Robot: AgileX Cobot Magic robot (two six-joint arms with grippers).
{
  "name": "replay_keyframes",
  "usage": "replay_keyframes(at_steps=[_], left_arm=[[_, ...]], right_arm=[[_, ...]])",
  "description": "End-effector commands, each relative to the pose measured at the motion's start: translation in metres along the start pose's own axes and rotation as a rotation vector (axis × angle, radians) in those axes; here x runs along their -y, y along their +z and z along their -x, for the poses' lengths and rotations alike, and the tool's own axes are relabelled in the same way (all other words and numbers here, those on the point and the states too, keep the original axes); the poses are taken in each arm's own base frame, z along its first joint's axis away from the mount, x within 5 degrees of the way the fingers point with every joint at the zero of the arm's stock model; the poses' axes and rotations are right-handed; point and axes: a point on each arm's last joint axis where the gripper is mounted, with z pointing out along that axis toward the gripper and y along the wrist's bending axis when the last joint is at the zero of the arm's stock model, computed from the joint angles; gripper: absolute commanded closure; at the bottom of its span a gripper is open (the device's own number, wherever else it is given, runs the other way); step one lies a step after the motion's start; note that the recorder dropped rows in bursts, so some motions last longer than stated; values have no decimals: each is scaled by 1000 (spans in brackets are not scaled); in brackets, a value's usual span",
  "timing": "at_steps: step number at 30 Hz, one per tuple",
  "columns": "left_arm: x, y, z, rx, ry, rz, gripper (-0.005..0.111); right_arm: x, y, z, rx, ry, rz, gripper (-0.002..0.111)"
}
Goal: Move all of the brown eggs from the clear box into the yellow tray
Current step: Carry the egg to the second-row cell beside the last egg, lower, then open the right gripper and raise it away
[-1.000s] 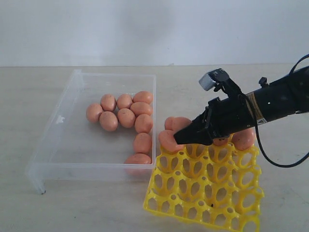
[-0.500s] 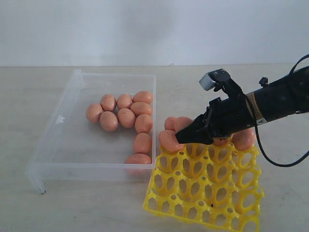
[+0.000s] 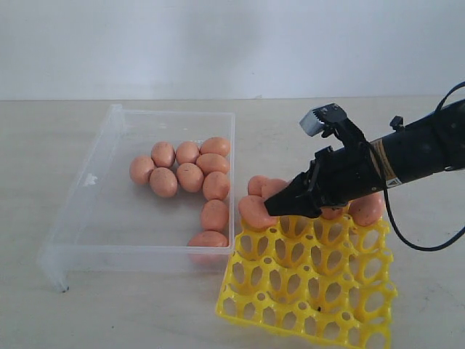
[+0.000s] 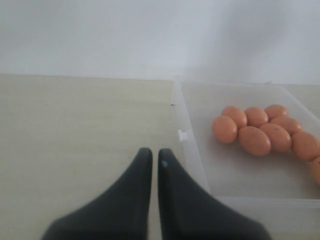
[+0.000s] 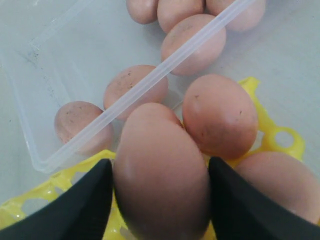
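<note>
Brown oval egg point(image 5: 160, 135), pinched in the right gripper point(image 5: 161, 165) at the bright yellow lattice tray's point(image 3: 305, 280) corner beside the clear plastic box point(image 3: 123, 218): an off-centre release risks knocking the neighbouring egg point(image 5: 220, 115) or rolling off.

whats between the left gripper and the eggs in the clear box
Bare table, then the clear box's wall and floor, before the brown eggs; shown in the left wrist view.

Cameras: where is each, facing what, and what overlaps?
Exterior view: off the arms, facing table and wall; shows right arm, right end effector.
Left wrist view: on left arm, past shut left end effector toward clear box.
Right wrist view: on right arm, close on brown egg between its fingers.
Shared: eggs in box.
</note>
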Motion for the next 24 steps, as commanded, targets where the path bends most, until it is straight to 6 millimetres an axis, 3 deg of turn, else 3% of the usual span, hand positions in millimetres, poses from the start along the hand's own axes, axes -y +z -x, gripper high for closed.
replay_keyframes(at_steps=[1,17,24], left_arm=[[0,0,0,6,-1,2,103],[0,0,0,6,-1,2,103],[0,0,0,6,-1,2,103]], right_arm=[[0,-1,2,6,-7,-2,52],[-2,-1,3,9,-10,10,51],[-13,-18,28,108,-48,-3,51]])
